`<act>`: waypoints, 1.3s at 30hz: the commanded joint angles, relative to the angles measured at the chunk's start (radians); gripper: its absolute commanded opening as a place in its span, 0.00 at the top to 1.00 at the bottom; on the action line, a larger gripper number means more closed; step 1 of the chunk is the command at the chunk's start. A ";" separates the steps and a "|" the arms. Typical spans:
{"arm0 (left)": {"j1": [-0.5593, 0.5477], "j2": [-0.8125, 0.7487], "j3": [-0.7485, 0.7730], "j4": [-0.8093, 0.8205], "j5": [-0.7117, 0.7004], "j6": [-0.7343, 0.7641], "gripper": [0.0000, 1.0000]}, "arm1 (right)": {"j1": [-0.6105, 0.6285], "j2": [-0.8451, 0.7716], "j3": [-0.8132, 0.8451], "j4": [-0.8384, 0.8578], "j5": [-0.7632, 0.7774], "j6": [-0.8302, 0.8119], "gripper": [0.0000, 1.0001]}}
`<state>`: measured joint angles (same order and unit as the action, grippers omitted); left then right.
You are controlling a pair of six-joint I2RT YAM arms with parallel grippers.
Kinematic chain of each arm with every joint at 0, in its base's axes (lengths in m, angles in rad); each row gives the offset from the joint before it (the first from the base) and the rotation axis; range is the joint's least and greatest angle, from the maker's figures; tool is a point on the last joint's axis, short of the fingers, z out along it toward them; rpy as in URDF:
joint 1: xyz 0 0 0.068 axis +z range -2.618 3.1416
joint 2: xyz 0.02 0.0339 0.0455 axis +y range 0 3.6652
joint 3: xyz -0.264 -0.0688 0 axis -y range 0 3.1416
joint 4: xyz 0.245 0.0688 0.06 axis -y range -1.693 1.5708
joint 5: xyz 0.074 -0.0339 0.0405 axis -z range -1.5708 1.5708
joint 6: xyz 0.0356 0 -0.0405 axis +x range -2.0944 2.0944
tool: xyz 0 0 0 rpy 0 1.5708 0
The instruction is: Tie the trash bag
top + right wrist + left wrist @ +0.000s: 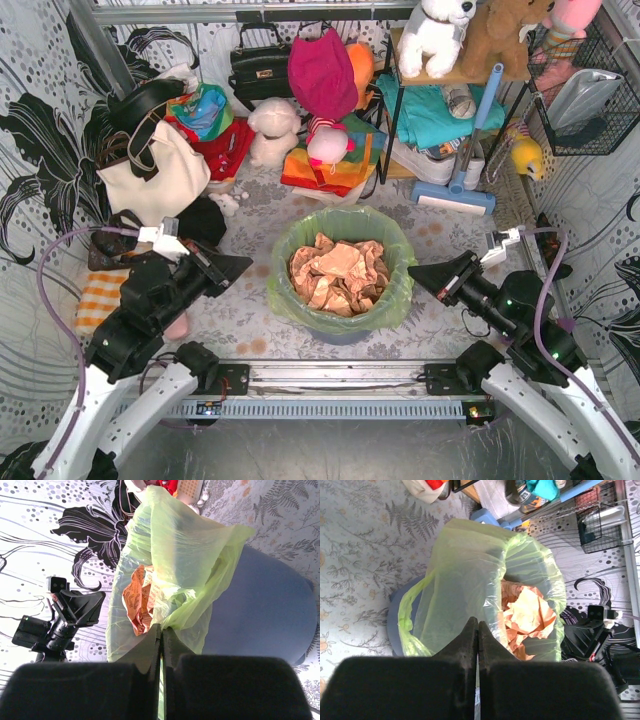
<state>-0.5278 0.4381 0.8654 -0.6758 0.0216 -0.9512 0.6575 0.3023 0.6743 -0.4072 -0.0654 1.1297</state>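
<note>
Now our left gripper (248, 262) and right gripper (412, 271) flank the trash bag (345, 222), both pinched closed, the right holding its rim, the left empty, tips aimed at the rim, ready, we judge, to take the opposite edge. Between them the bag lines the bin (338, 333), long axis vertical, mouth pointing up over crumpled paper (338, 272).

Bright, even light fills the overhead view, and the shadows around the thin translucent light-green plastic trash bag (392, 296) are faint and soft. In both wrist views light glows through its film and bleaches the folds pale yellow. Close to each lens, the black left gripper (478, 624) and black right gripper (161, 628) are fuzzy, out-of-focus, featureless dark masses. The white black-patterned wall (30, 525) looks washed out.
</note>
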 commanded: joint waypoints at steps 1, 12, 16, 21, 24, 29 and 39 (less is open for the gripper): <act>-0.003 0.019 -0.031 -0.052 -0.033 -0.012 0.87 | -0.004 0.010 0.031 -0.002 0.009 -0.044 1.00; -0.002 0.171 -0.240 0.096 0.145 0.018 0.39 | -0.004 -0.003 -0.017 0.028 -0.002 -0.012 1.00; -0.003 0.217 -0.276 0.153 0.181 0.032 0.37 | -0.004 -0.002 -0.021 0.042 -0.002 -0.010 1.00; -0.003 0.253 -0.343 0.306 0.287 0.011 0.41 | -0.004 0.002 -0.027 0.041 -0.001 -0.010 1.00; -0.002 0.250 -0.372 0.316 0.306 0.001 0.60 | -0.004 -0.001 -0.029 0.014 0.008 -0.009 1.00; -0.003 0.228 -0.354 0.189 0.261 0.028 0.86 | -0.004 -0.028 -0.008 -0.202 0.089 0.032 1.00; -0.002 0.209 -0.297 0.093 0.258 0.052 0.90 | -0.004 -0.148 -0.072 -0.453 0.121 0.135 1.00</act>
<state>-0.5274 0.6518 0.5060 -0.5434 0.2810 -0.9390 0.6556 0.1890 0.6361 -0.7532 0.0471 1.2072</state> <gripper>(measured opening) 0.107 0.003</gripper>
